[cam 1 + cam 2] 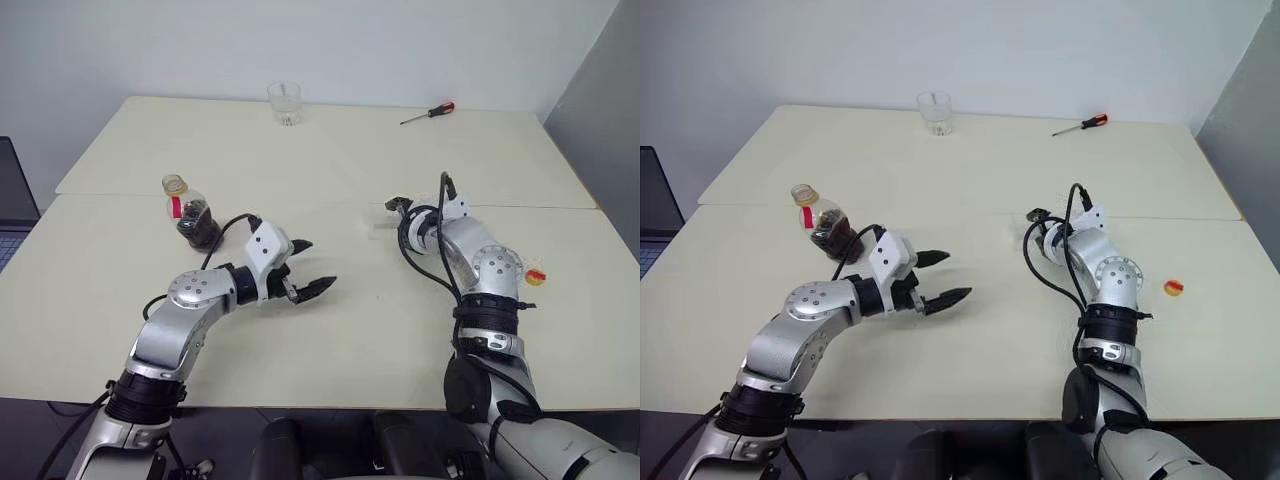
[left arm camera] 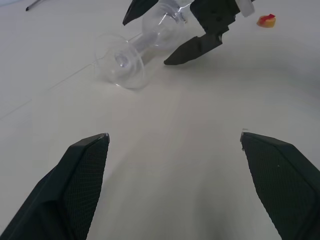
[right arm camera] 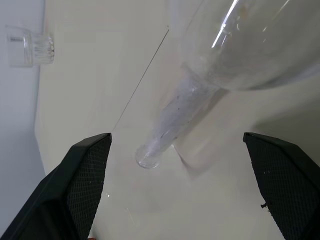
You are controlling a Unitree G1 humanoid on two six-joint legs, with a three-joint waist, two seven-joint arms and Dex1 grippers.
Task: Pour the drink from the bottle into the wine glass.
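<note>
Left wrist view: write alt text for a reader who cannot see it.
A clear wine glass lies on its side on a pale table, round foot toward the camera, with the right gripper open around its bowl. The left gripper is open in the foreground, and a yellow cap lies beyond.

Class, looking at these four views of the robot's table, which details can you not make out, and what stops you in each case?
- Wine glass: its bowl is hidden behind the right gripper in the left wrist view.
- Bottle: label print is too small in the head views.
- Tumbler: too small to tell whether it holds anything.
</note>
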